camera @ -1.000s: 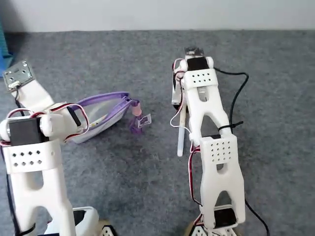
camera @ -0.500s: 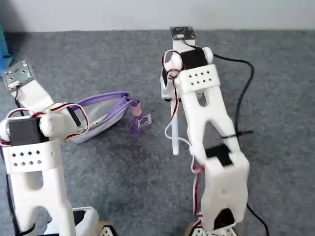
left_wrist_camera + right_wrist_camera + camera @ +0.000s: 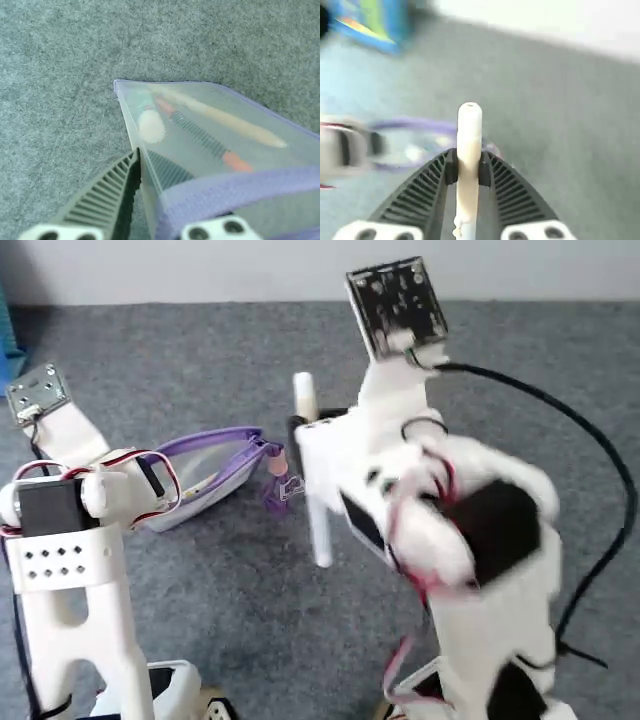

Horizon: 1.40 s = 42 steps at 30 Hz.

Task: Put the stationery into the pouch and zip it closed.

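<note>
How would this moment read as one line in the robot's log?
left gripper shut on pouch | pouch open, unzipped, stationery inside | right gripper shut on pen, near pouch

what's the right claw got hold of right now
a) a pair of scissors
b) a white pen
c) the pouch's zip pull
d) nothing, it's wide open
b: in the right wrist view the right claw is shut on the white pen, which pokes out past its fingertips, with the pouch lying apart from it.
</note>
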{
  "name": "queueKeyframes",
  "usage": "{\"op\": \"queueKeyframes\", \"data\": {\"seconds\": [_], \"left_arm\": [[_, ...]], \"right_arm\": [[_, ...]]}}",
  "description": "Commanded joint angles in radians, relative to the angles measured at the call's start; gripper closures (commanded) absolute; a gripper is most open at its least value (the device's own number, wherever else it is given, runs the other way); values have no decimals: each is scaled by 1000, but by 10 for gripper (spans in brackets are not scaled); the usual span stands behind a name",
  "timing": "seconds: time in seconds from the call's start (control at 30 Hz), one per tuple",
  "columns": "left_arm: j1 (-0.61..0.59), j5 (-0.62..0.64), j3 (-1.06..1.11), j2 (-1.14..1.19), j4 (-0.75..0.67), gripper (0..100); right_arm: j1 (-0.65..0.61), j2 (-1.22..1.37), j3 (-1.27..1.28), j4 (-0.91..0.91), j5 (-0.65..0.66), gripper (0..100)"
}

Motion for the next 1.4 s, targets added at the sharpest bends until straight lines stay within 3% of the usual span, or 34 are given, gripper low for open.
{"op": "queueKeyframes", "data": {"seconds": [0.0,0.23,0.6,0.73,1.0,1.17,1.27,1.37], "left_arm": [[11,9,-5,21,6,988],[11,11,-5,18,6,988],[6,11,-5,23,6,988],[6,11,-5,21,6,988],[6,11,-5,26,2,988],[8,11,-5,26,2,988],[9,11,-5,26,2,988],[9,11,-5,26,5,988]], "right_arm": [[-77,-54,0,-236,6,991],[-96,67,2,-562,5,991],[-124,309,2,-585,-26,991],[-122,343,2,-504,-77,991],[-122,271,0,-90,-81,991],[-183,283,0,-53,-83,985],[-265,306,0,-58,-83,909],[-283,309,-5,-61,-83,741]]}}
